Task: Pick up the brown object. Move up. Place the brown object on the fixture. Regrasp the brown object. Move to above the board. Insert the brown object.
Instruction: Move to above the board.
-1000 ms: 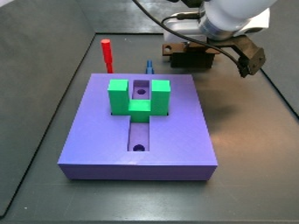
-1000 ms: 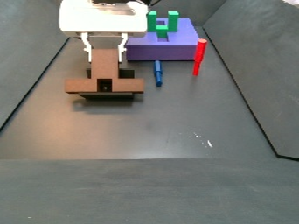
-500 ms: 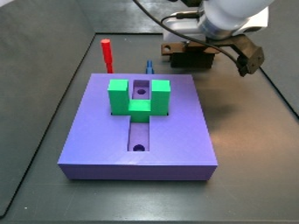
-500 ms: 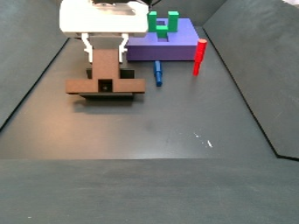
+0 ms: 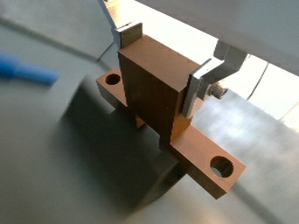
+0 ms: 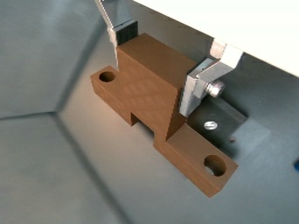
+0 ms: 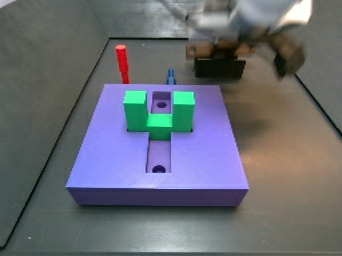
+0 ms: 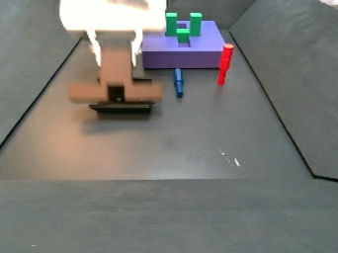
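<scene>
- The pincer [image 5: 166,72] grips the brown object [image 5: 163,105]; in both wrist views its flat silver fingers [image 6: 201,84] press on the two sides of the tall middle part of that piece.
- In both wrist views the brown object [image 6: 152,92] is a tan-brown bar with a raised block in the middle and a round hole near each end of its low base.
- In a side view the pincer [image 8: 117,47] hangs at the left part of the counter [image 8: 199,148], and the brown object [image 8: 117,81] is under it, blurred, with its wide base at the bottom.
- Under the brown object there is a dark low shape, the fixture [image 8: 126,109]. I cannot tell if the piece touches it or is a little above it.
- In a side view the pincer [image 7: 241,40] is blurred at the far right side, behind the board [image 7: 160,145], and the dark fixture [image 7: 221,68] is just below it.
- The board is a big purple-blue slab with a long slot in the middle, and a green U-shaped block [image 7: 159,108] stands on top of it.
- A red peg [image 7: 122,62] stands upright near the far left corner of the board, and a small blue piece [image 7: 171,75] is just behind its far edge.
- In a side view the red peg [image 8: 226,64] and the blue piece [image 8: 179,83] are between the board [image 8: 185,51] and the near counter, to the right of the brown object.
</scene>
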{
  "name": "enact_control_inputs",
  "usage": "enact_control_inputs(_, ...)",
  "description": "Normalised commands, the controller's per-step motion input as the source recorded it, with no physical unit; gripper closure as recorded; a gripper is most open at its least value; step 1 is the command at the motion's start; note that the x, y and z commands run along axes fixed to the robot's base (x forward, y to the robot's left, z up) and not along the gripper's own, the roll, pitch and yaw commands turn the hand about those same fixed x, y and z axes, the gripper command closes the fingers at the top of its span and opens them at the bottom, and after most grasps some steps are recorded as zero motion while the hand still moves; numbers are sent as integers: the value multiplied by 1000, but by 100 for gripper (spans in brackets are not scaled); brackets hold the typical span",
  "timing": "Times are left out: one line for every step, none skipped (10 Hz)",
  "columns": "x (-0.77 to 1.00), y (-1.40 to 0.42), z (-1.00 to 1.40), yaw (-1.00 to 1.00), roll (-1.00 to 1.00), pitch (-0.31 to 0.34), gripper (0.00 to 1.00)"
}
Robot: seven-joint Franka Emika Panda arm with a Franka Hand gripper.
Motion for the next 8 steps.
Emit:
enact_control_inputs(-15, -33, 1400, -54, -38, -15, 100)
enact_control_inputs(-17, -17, 1400, -36, -8, 8, 100)
enact_control_inputs(0, -28, 1400, -35, 2, 43, 100)
enact_control_inputs(8, -43, 1400, -31, -2, 73, 100)
enact_control_inputs(20, -37, 1400, -15, -7, 80, 100)
enact_control_inputs(27, -24, 733, -2, -12, 100, 100)
enact_control_inputs(33, -25, 473, 11, 1, 103, 100)
enact_control_inputs(58, -23, 212, 32, 4, 110, 100)
